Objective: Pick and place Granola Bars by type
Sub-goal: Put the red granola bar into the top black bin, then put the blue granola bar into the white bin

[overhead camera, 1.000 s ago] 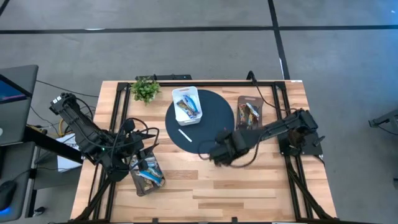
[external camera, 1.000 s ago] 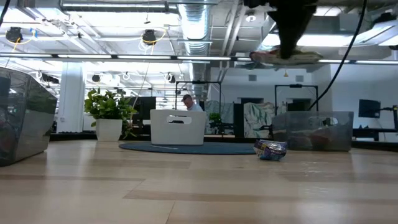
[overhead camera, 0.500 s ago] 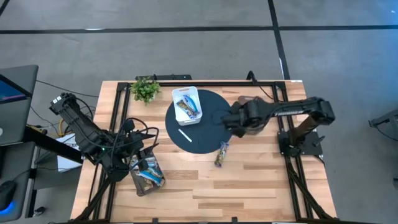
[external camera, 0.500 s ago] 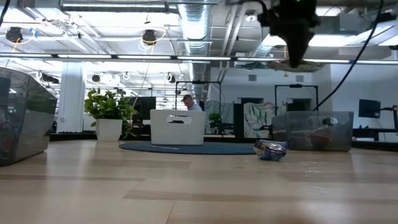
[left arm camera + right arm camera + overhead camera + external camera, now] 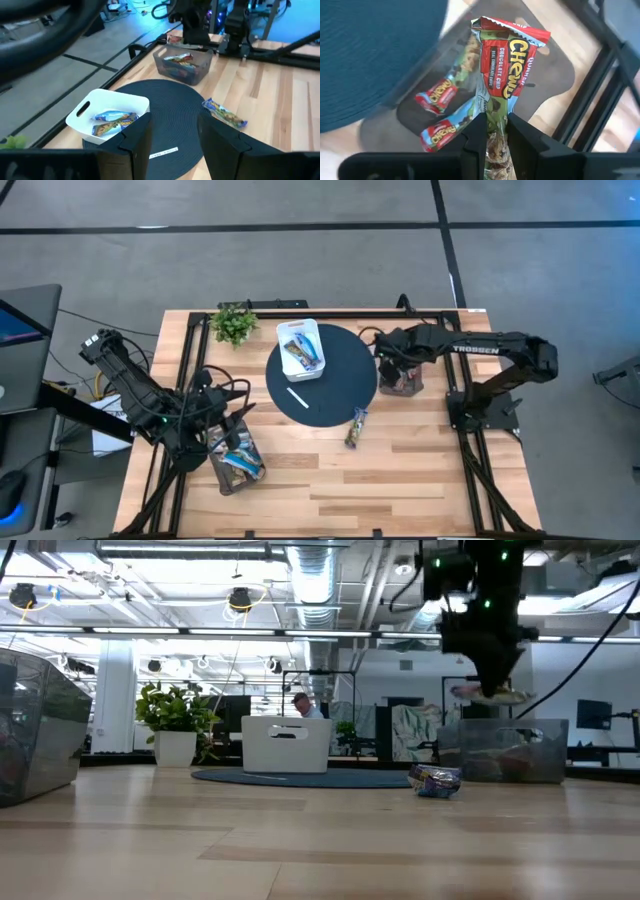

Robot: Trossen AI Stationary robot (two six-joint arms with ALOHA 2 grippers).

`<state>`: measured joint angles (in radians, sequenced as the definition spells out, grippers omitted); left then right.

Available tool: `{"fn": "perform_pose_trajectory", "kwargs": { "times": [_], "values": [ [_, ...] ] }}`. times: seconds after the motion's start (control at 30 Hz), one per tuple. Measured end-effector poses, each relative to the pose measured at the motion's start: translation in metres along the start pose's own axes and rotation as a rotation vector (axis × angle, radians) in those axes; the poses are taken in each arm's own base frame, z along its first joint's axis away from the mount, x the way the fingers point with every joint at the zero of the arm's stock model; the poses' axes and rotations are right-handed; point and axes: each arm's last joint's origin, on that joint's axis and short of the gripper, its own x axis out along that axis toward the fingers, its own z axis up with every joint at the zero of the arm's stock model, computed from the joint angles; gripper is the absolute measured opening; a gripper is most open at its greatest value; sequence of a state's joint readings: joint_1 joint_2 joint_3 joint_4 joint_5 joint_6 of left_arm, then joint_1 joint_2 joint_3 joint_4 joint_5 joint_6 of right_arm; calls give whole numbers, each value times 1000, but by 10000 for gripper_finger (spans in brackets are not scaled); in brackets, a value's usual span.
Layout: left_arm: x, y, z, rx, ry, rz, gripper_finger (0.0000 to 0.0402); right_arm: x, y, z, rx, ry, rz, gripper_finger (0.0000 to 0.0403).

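Presently, right gripper (image 5: 494, 131): clenched on a red-and-green Chewy chocolate chip granola bar (image 5: 506, 75), middle pinched between the two fingers, bar hanging over the grey tray (image 5: 402, 385) near the worktop's far right edge. Tray holds two more red-wrapped bars (image 5: 436, 95) directly below the held one. In the low view the held bar (image 5: 490, 695) sits above the tray's rim, apart from it. Loose multicoloured bar (image 5: 354, 428): flat on the wooden worktop, just off the near edge of the dark round mat (image 5: 340, 380). White bin (image 5: 300, 348) on the mat's far left holds blue-and-white bars (image 5: 115, 116). Left gripper (image 5: 172, 137): fingers spread apart, grasping nothing, waiting by the clear bin (image 5: 235, 460) at the near left corner.
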<state>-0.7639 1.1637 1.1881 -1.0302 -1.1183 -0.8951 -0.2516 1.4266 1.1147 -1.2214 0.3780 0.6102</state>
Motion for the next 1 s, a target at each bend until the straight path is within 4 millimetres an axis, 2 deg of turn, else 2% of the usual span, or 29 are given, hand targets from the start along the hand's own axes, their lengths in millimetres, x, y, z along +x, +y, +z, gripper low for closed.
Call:
{"fn": "perform_pose_trajectory", "kwargs": {
  "times": [0.17,0.37,0.5,0.67,0.83,1.0],
  "values": [
    [0,0,0,-66,-6,5,151,23,-11,1,80,45,-24,60],
    [0,0,0,-120,-7,4,151,34,-22,3,131,68,-44,73],
    [0,0,0,-126,-8,3,151,37,-22,5,118,48,-27,105],
    [0,0,1,-144,-12,6,151,37,-21,7,107,33,-17,168],
    [0,0,1,-144,-12,6,151,23,-11,2,43,-44,38,221],
    [0,0,0,-134,-12,8,151,-4,16,-9,-24,-228,188,241]
  ]
}}
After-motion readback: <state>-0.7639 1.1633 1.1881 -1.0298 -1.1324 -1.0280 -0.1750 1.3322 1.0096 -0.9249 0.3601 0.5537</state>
